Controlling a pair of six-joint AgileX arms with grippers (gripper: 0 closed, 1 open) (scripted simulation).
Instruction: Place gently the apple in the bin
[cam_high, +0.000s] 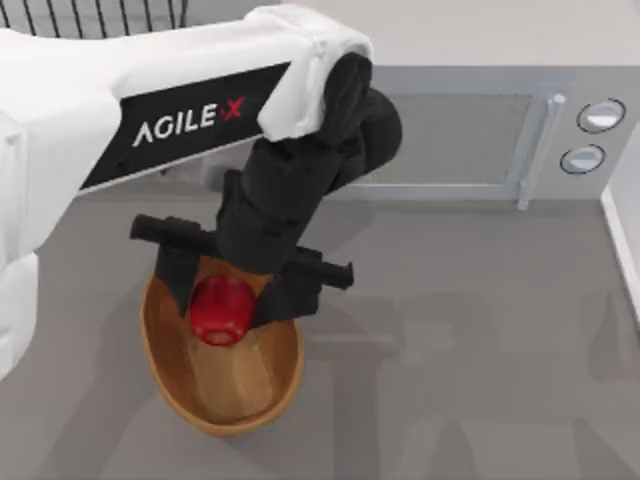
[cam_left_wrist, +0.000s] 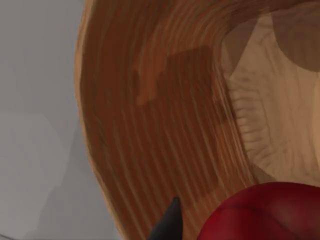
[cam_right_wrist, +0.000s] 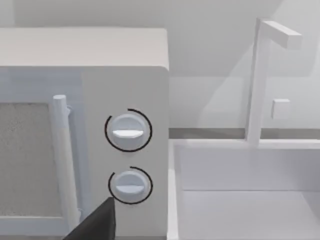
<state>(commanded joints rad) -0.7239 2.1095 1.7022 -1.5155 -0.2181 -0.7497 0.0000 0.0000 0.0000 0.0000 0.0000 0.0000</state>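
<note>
- Grey desk carries the bin toward its left side, with a microwave behind.
- Letting go at this height could make the apple bounce or roll; I judge lowering safer.
- Left end effector grasps the apple between its fingers, over the bin's inside; right arm is parked facing the microwave.

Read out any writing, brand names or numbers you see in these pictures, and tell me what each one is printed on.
"AGILE X": white letters with a red X, on the black panel of the left arm, above the bin.
The microwave's two dials carry no readable marks.
No other text is visible.
</note>
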